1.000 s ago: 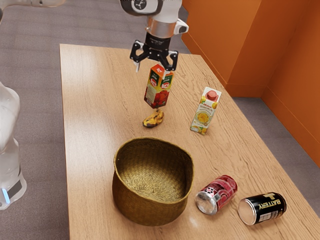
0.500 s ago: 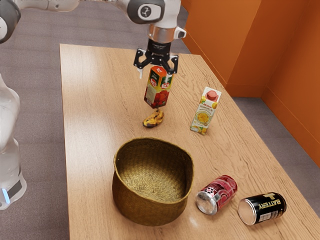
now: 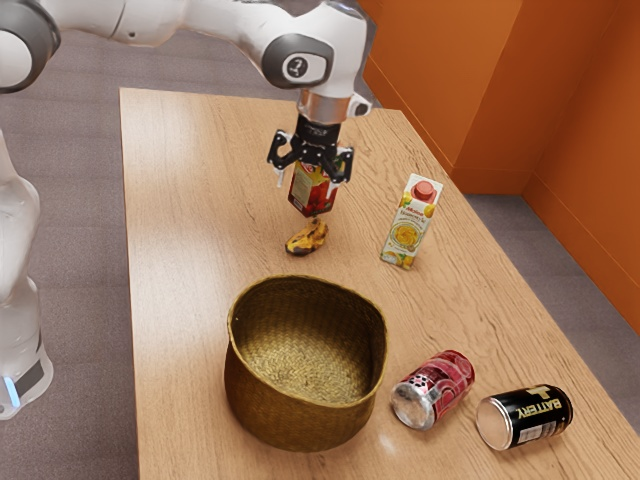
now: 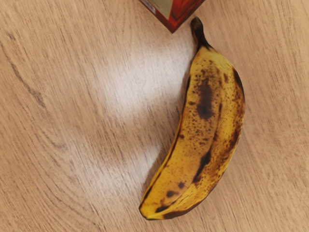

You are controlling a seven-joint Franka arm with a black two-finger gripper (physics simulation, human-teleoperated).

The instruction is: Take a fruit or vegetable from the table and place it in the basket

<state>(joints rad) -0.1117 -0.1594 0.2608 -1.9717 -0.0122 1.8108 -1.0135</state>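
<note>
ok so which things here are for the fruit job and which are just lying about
For the job:
- banana
- basket
- pincer

Just there:
- red carton
- white carton
- red can
- black can

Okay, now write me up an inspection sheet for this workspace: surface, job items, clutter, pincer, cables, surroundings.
Surface: table of light wood grain, with pale glare patches near the fruit.
Job items: banana, yellow with brown spots, lying on the table; woven basket, upright, nothing seen inside.
Clutter: red carton, upright by the banana's stem; white-and-yellow carton, upright; red can and black can, both on their sides.
Pincer: the pincer is open, raised above the table, holding nothing.
Cables: nothing seen.
Surroundings: orange wall, grey floor.
</note>
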